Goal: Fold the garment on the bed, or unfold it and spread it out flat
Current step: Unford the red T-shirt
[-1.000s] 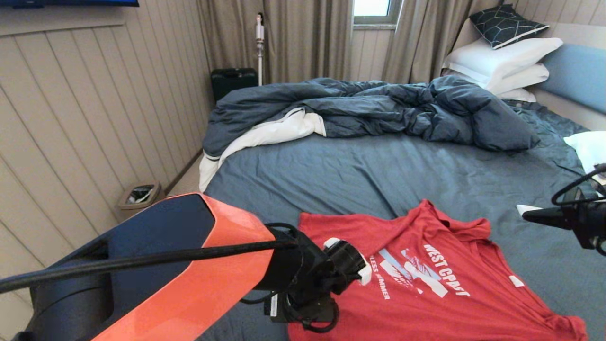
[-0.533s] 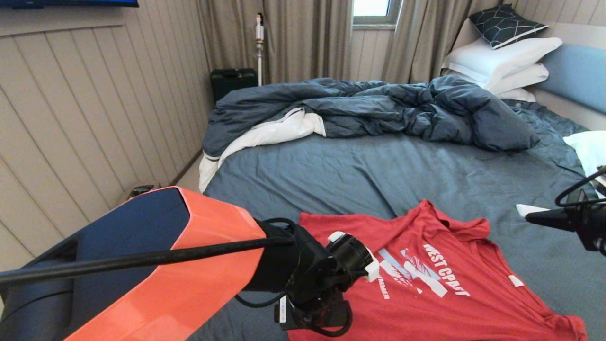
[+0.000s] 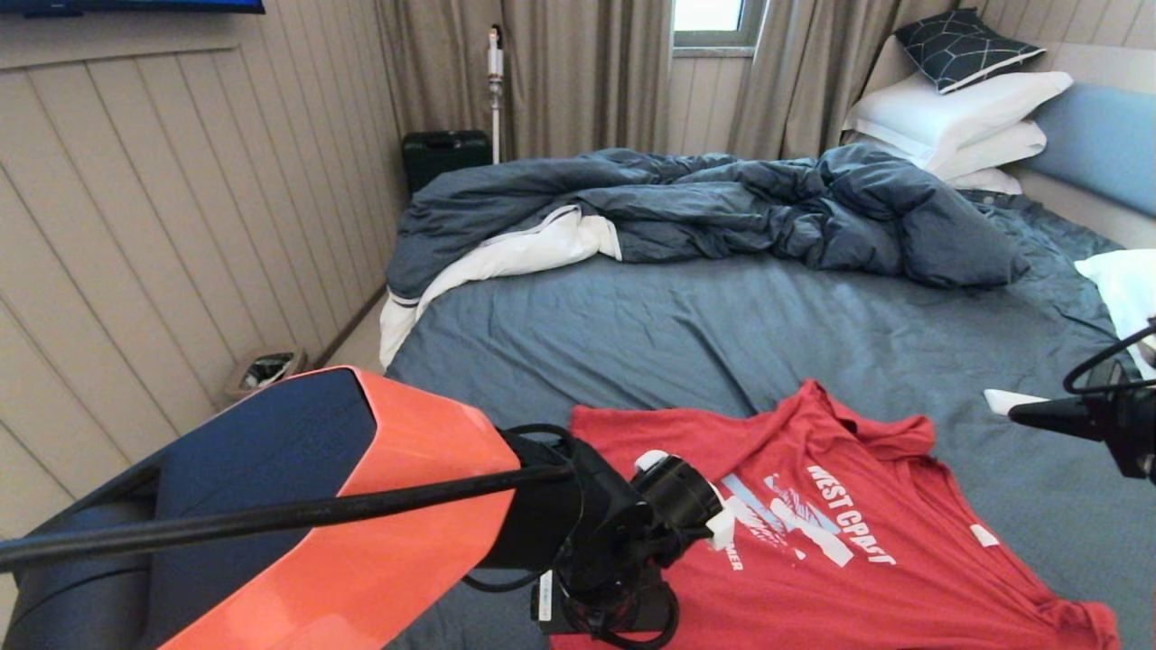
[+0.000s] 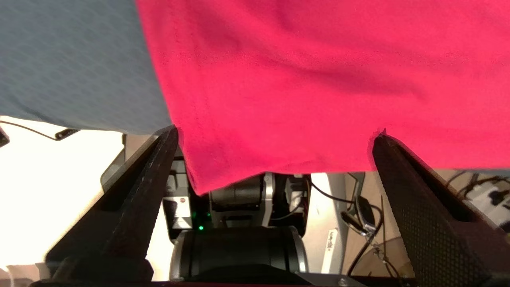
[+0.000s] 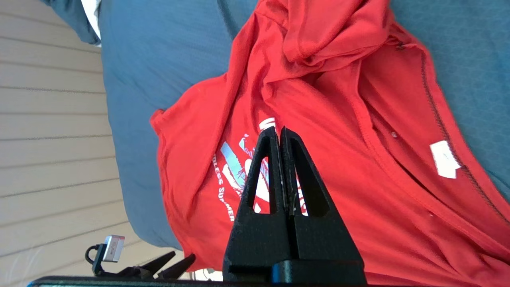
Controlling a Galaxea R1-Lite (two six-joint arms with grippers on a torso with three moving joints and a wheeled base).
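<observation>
At the bed's (image 3: pixel 632 343) near edge, my left hand (image 4: pixel 275 135) gapes wide astride the red T-shirt's (image 3: pixel 840 542) hem; my right hand (image 5: pixel 281 133) hovers, fingers pressed together, empty.

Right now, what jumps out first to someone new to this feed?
The red T-shirt, print side up and rumpled at the collar, on the near part of the bed. The left gripper is open at its hem by the bed edge; the right gripper is shut, above the sheet to the shirt's right. A crumpled dark blue duvet lies behind.
</observation>
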